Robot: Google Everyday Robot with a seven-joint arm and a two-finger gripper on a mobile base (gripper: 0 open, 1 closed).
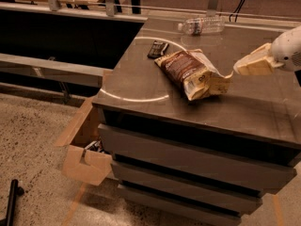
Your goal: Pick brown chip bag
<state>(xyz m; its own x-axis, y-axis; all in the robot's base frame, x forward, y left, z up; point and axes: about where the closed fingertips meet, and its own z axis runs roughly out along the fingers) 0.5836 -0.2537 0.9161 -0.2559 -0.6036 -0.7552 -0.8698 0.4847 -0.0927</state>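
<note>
The brown chip bag (190, 72) lies on the dark cabinet top (141, 86), its dark brown front facing up and its cream-yellow end pointing right. My gripper (239, 68) comes in from the right edge of the view, cream-coloured on a white arm. Its tip is just beside the bag's crumpled right end, at or very near touching it. The bag rests flat on the top.
A small black snack packet lies just behind the bag on the left. A clear plastic bottle (202, 26) lies on its side at the back. An open cardboard box (87, 161) stands on the floor left of the cabinet. A dark low wall runs along the left.
</note>
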